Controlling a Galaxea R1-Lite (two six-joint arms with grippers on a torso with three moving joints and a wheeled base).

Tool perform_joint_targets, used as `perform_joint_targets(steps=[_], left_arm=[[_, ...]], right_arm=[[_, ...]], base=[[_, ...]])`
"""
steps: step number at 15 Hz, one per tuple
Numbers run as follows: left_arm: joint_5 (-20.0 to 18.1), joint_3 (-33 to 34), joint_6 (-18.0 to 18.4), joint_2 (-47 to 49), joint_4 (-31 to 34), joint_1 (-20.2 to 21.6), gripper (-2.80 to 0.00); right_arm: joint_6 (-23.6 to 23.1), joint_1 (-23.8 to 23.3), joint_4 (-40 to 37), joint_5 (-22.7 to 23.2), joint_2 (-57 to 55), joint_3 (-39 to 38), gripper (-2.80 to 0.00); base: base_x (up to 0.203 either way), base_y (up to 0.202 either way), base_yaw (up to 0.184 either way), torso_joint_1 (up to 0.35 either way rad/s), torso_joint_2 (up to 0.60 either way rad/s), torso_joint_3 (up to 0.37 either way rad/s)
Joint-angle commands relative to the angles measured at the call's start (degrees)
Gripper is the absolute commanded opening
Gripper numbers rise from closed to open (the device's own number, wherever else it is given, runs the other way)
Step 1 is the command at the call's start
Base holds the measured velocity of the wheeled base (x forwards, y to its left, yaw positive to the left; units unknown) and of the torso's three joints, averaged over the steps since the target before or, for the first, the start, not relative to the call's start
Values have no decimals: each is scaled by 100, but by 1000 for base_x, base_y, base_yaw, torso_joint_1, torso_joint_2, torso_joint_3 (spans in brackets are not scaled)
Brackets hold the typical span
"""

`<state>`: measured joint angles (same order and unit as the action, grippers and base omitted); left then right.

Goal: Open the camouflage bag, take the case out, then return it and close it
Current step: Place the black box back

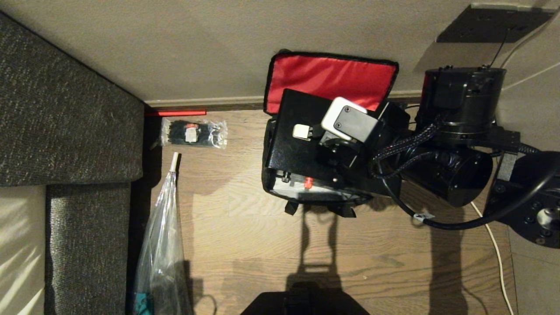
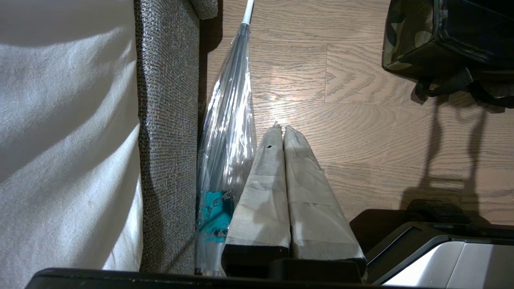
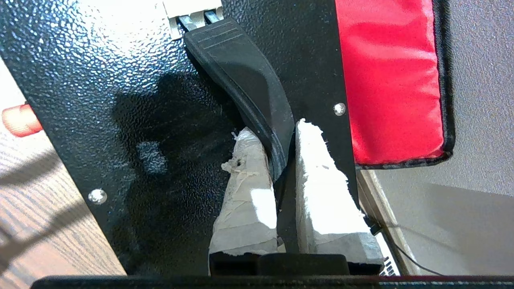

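Note:
The camouflage bag [image 2: 405, 44] stands open on the wood floor against the wall, its red-lined lid [image 1: 332, 78] leaning back. Over the bag's mouth hangs the flat black case [image 1: 297, 153], tilted, with its small red knob [image 1: 308, 182] on the near edge. My right gripper [image 3: 276, 134] is shut on the case's black handle [image 3: 241, 72], one taped finger on each side. Most of the bag's body is hidden under the case in the head view. My left gripper [image 2: 281, 128] is shut on nothing, parked high over the floor, left of the bag.
A grey sofa [image 1: 65, 109] fills the left side. A clear folded umbrella [image 1: 162, 245] lies along it, and a packet of black ties [image 1: 194, 133] lies near the baseboard. A white cable [image 1: 498, 258] runs down the floor at the right. My base [image 1: 306, 302] shows at the bottom.

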<state>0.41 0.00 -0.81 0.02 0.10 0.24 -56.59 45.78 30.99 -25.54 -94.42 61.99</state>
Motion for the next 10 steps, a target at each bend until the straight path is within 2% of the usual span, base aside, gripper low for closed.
perform_joint_targets(steps=[1,10], left_arm=[[2,18,-5,-11,-1,2,-280],[2,18,1,-11,-1,2,-280]], right_arm=[[-28,25,-80,-12,89,6,-280],[3,2,3,9,-17,-375,-280]], base=[[0,0,0,0,0,0],[0,0,0,0,0,0]])
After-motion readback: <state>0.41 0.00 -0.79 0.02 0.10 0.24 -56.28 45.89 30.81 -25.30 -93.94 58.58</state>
